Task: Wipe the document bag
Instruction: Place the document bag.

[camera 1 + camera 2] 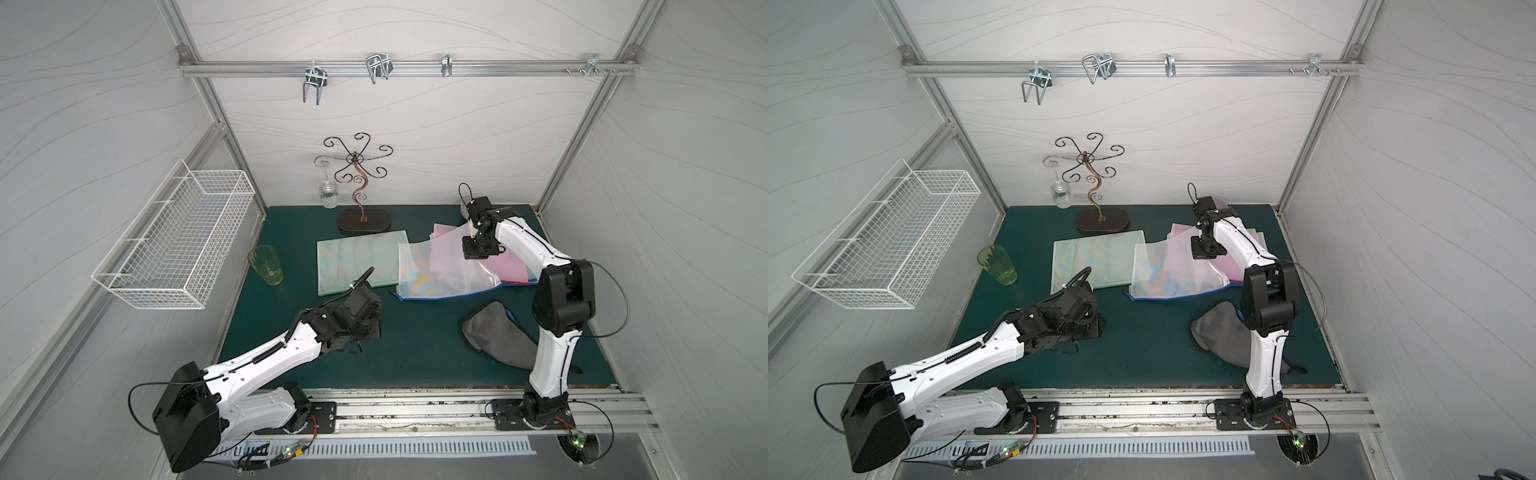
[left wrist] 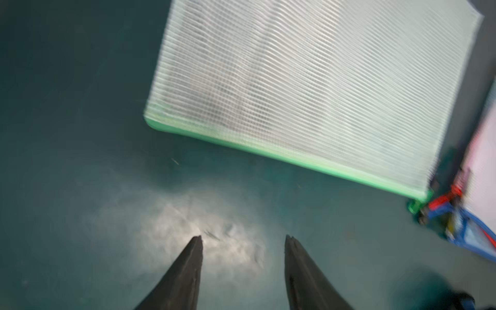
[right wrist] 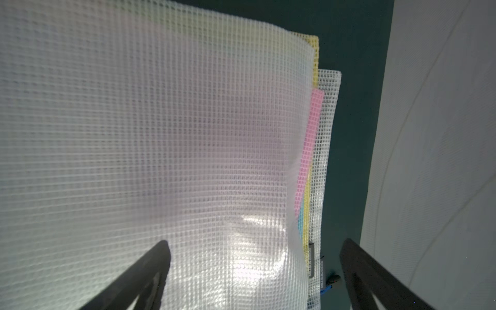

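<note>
Containers first: a white wire basket [image 1: 174, 249] is fixed to the left wall. A green tumbler [image 1: 266, 264] stands upright on the mat [image 1: 415, 345], and a wine glass [image 1: 328, 193] hangs bowl-down from the scrollwork stand [image 1: 364, 220] at the back. The green-edged document bag [image 1: 357, 259] lies flat mid-mat; through its mesh the contents cannot be made out. The blue-zipped document bag [image 1: 440, 270] lies just to its right, topping a stack [image 1: 509, 272] of pink, yellow and clear mesh bags. Whether the colours showing through it are contents or the bags beneath cannot be told. Its far corner curls up under the right arm's wrist. The right gripper [image 3: 253, 241] has its jaws spread wide, that raised corner lying between them; no grip on it is visible. The left gripper [image 2: 243, 237] is parted about halfway and holds nothing, over bare mat just short of the green-edged bag's near corner. A grey cloth [image 1: 494, 332] lies crumpled on the mat, its right end hidden behind the right arm. Both sets of fingertips are hidden under the wrists in both top views. The left wrist view is smeared. A pale purple object [image 1: 1220, 203] behind the right wrist is mostly covered and unidentifiable.
</note>
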Controlling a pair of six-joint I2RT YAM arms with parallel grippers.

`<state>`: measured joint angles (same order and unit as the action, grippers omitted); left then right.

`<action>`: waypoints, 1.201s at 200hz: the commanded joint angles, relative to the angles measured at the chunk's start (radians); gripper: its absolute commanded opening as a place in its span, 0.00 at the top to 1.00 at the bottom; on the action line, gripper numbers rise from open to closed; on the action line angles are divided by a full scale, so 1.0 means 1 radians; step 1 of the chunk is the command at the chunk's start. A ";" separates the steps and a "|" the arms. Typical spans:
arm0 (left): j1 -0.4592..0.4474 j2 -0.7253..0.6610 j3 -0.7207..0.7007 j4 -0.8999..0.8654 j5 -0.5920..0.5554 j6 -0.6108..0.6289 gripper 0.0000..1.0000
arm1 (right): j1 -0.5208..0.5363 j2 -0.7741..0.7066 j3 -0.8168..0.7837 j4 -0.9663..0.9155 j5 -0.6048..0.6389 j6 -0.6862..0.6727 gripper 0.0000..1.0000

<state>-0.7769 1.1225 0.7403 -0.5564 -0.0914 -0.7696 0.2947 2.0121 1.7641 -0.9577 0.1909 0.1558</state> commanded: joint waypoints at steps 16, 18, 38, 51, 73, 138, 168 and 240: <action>0.042 0.001 0.087 -0.071 -0.033 0.041 0.57 | -0.064 0.133 0.156 -0.052 0.135 -0.144 1.00; 0.046 0.003 0.088 -0.071 -0.032 0.043 0.57 | -0.067 0.140 0.161 -0.050 0.140 -0.151 1.00; 0.075 0.023 0.121 -0.090 -0.029 0.064 0.57 | -0.084 0.191 0.205 -0.044 0.196 -0.212 1.00; 0.091 0.038 0.135 -0.093 -0.027 0.076 0.57 | -0.094 0.220 0.221 -0.035 0.243 -0.253 1.00; 0.115 0.071 0.148 -0.074 -0.009 0.087 0.57 | -0.130 0.267 0.271 -0.040 0.256 -0.266 1.00; 0.165 0.178 0.210 -0.053 0.036 0.133 0.57 | -0.216 0.319 0.287 0.022 0.282 -0.349 1.00; 0.182 0.207 0.223 -0.048 0.059 0.144 0.57 | -0.212 0.336 0.290 0.041 0.252 -0.375 1.00; 0.208 0.216 0.217 -0.047 0.077 0.151 0.57 | -0.203 0.333 0.288 0.063 0.349 -0.352 0.29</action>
<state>-0.5823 1.3373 0.9272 -0.6209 -0.0223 -0.6342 0.0853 2.3413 2.0300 -0.9028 0.4820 -0.2131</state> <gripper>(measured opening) 0.432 0.580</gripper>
